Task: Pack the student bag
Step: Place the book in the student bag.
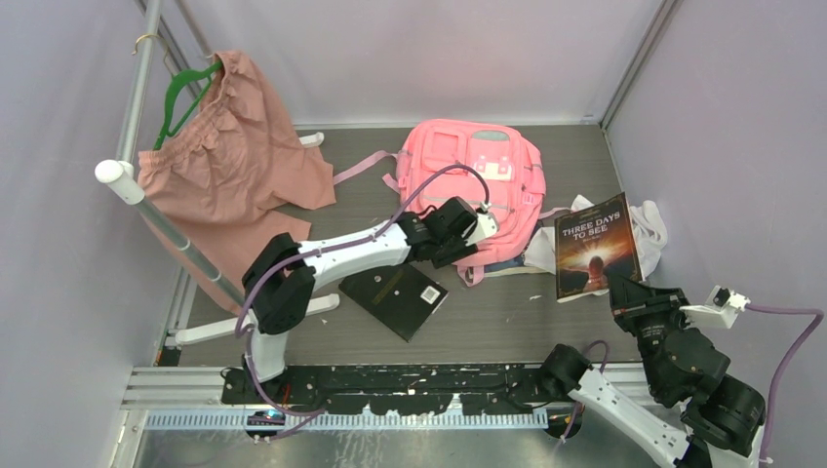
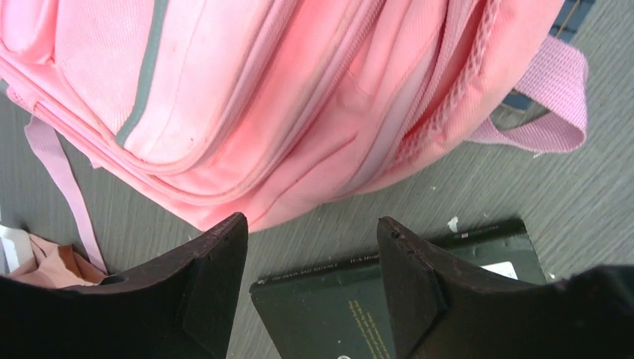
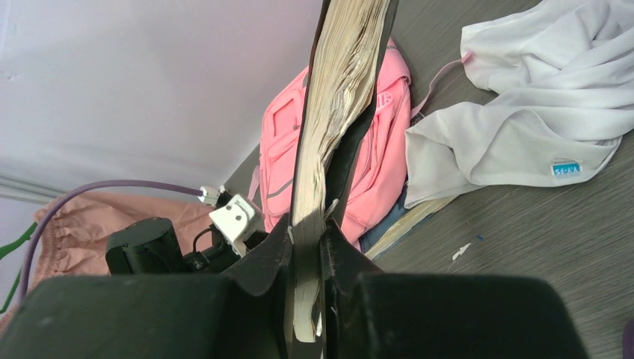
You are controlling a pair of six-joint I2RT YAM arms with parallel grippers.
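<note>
The bright pink student bag (image 1: 473,166) lies flat at the back middle of the table. My left gripper (image 1: 470,246) is open and empty, hovering at the bag's near edge. In the left wrist view its fingertips (image 2: 232,228) stand apart just short of the bag (image 2: 284,97), above a dark book (image 2: 351,307). My right gripper (image 1: 624,290) is shut on the lower edge of the "Three Days to See" book (image 1: 595,244) and holds it up, right of the bag. In the right wrist view the gripper (image 3: 306,239) clamps that book (image 3: 340,112) edge-on, with the bag (image 3: 377,157) behind it.
The dark book (image 1: 395,291) lies flat near the left arm. A white cloth (image 1: 650,229) lies right of the bag, behind the held book. Another flat book (image 3: 407,223) pokes out from under the bag's edge. A dusty-pink garment (image 1: 224,161) hangs on a rack at the left.
</note>
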